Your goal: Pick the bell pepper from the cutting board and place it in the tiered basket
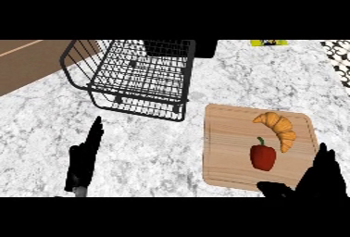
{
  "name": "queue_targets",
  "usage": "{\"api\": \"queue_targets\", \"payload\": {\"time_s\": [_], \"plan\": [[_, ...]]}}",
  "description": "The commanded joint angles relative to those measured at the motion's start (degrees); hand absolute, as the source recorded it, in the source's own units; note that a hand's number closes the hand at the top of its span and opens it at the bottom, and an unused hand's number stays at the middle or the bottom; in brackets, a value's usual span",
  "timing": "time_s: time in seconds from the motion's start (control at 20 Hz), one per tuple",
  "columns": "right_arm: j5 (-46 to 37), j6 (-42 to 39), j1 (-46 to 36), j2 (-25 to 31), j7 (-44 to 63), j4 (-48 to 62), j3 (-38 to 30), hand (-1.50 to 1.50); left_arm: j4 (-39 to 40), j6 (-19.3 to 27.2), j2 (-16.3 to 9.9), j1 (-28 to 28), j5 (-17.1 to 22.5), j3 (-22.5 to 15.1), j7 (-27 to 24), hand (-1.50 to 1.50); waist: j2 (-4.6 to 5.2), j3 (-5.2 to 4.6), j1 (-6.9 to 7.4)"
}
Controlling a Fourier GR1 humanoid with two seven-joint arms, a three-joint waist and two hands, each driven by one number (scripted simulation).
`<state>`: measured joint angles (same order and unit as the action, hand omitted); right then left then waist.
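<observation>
The tabletop [150, 148] is seen as white-grey veined marble, smooth. The cutting board [229, 139] is made of pale wood with fine grain, matt. The tiered basket [140, 78] in the upper left is formed of thin black wire. The bell pepper [263, 157] is shown with a smooth, slightly glossy red skin. The croissant [279, 129] is given a ridged golden crust.

bell pepper [263, 157] — on cutting board [226, 139]

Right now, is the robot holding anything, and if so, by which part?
Nothing is held. Both hands, left and right, are open, and the bell pepper lies untouched on the cutting board.
</observation>
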<state>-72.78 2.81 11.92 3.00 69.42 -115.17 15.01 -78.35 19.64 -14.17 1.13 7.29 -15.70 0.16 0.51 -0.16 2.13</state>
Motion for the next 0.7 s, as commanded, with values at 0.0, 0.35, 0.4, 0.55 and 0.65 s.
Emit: {"api": "queue_targets", "payload": {"time_s": [0.0,0.35,0.4,0.55,0.65], "plan": [[-1.1,-11.0,-8.0,-2.8,14.9,2.4,1.5,-1.50,1.2,1.2,1.9,1.6,-1.4,-1.4,-1.3,0.00,-0.22,0.02,-0.71],[3.0,-9.4,-16.7,-3.0,15.8,12.8,-1.9,-1.50,-1.0,1.8,2.3,2.9,-1.6,-1.0,-1.0,0.00,-0.39,0.13,-0.84],[4.5,-10.4,-18.2,-3.0,15.1,14.9,-3.1,-1.50,0.8,-0.5,-0.5,-0.3,0.0,2.0,0.8,0.00,-0.26,0.13,-1.14],[6.9,-11.8,-17.0,-3.0,15.8,17.2,-4.1,-1.50,0.2,0.3,1.0,0.9,-1.0,0.2,0.3,0.00,-0.27,0.12,-1.17],[8.4,-13.7,-18.9,-3.0,15.8,18.1,-6.3,-1.50,-0.2,-0.7,0.1,2.1,0.3,1.5,-0.4,0.00,-0.35,0.09,-0.98]]}}
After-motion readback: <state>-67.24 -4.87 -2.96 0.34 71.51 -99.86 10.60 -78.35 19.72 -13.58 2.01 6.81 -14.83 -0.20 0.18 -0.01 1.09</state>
